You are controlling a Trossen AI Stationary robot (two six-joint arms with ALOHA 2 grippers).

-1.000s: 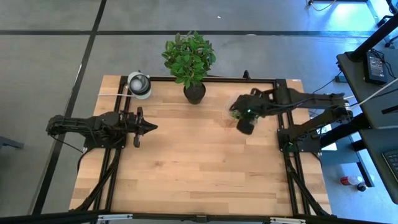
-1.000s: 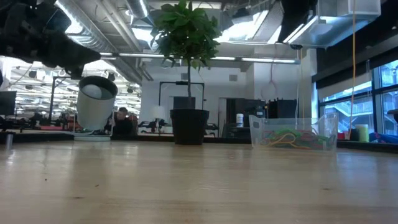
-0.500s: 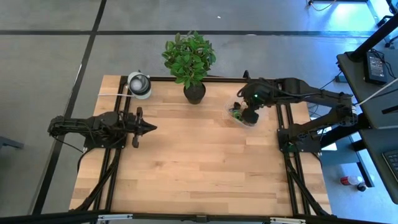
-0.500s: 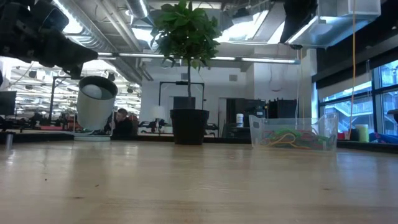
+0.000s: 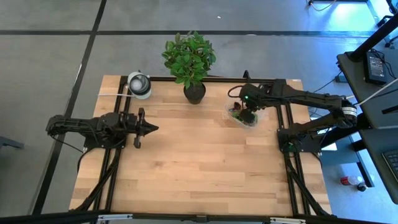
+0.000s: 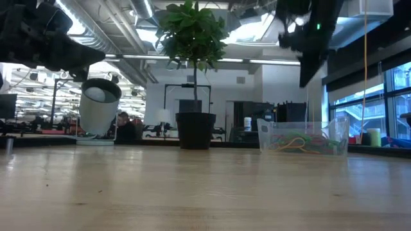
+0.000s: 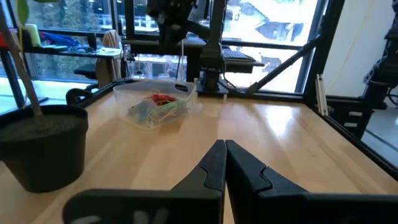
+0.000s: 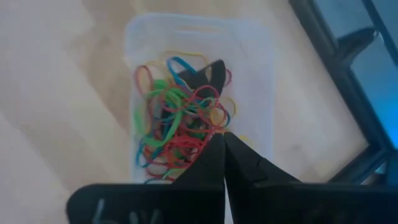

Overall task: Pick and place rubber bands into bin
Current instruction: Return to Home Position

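Seen from overhead, the left arm lies stretched across the frame's left centre. The left gripper points right, its fingers pressed together. The right arm reaches in from the right edge toward upper centre, wrist tipped downward, and the right gripper is likewise closed tip to tip.

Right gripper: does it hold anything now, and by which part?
Nothing is held. The right gripper is shut and empty, above the bin; the rubber bands lie inside it.
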